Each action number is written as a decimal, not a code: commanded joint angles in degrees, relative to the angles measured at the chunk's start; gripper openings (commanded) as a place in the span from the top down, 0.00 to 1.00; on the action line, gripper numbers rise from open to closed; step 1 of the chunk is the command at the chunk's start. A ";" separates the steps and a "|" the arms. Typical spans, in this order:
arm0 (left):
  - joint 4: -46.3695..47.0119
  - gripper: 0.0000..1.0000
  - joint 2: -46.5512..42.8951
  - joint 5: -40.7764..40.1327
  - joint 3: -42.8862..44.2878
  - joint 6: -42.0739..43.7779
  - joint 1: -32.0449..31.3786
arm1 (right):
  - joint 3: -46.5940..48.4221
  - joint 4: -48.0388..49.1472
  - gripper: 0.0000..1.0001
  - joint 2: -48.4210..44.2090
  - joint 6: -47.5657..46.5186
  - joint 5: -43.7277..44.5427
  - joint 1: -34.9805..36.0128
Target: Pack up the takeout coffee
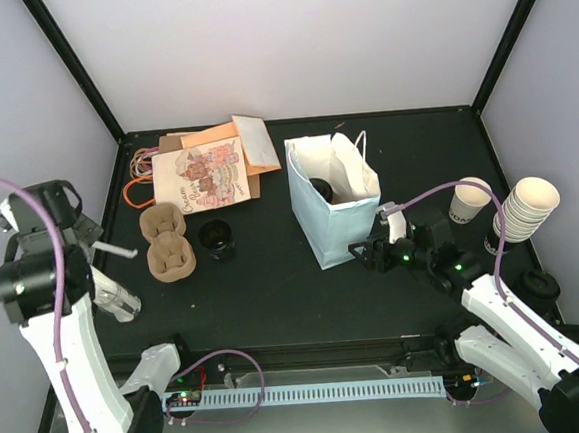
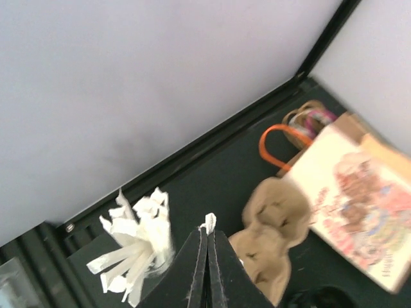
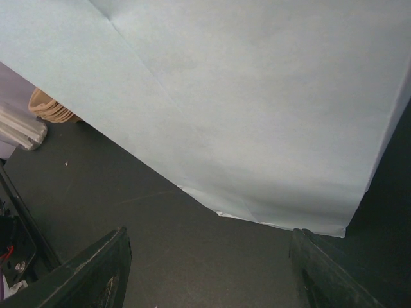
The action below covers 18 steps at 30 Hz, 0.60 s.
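A black round lid (image 1: 319,188) shows inside the open pale blue paper bag (image 1: 334,213); it looks like the takeout coffee, its cup hidden by the bag wall. Another black round thing (image 1: 216,237) stands on the table beside the brown pulp carrier (image 1: 167,243). My left gripper (image 1: 91,244) is raised at the far left and shut on a white paper-wrapped straw (image 1: 117,251); in the left wrist view only the straw tip (image 2: 209,222) sticks out past the shut jaws. My right gripper (image 1: 362,251) is open and empty, low at the bag's near side (image 3: 257,96).
A clear cup of wrapped straws (image 1: 113,299) stands below my left gripper, and it also shows in the left wrist view (image 2: 131,247). Flat printed paper bags (image 1: 206,173) lie at the back left. Lidless cream cups (image 1: 469,200), a cup stack (image 1: 525,208) and black lids (image 1: 541,285) stand at the right.
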 commanded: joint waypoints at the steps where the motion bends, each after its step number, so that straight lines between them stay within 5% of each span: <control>1: -5.23 0.98 -1.24 6.18 10.78 0.93 0.35 | 1.24 0.96 0.30 0.12 -0.70 -0.98 0.30; 9: 0.25 0.99 -5.76 18.52 24.48 -0.61 0.36 | 1.42 0.80 0.30 0.11 -0.70 -0.46 0.30; 18: 28.99 0.98 -13.13 57.14 12.96 -1.78 0.35 | 1.83 0.33 0.30 -0.92 -0.71 1.36 0.30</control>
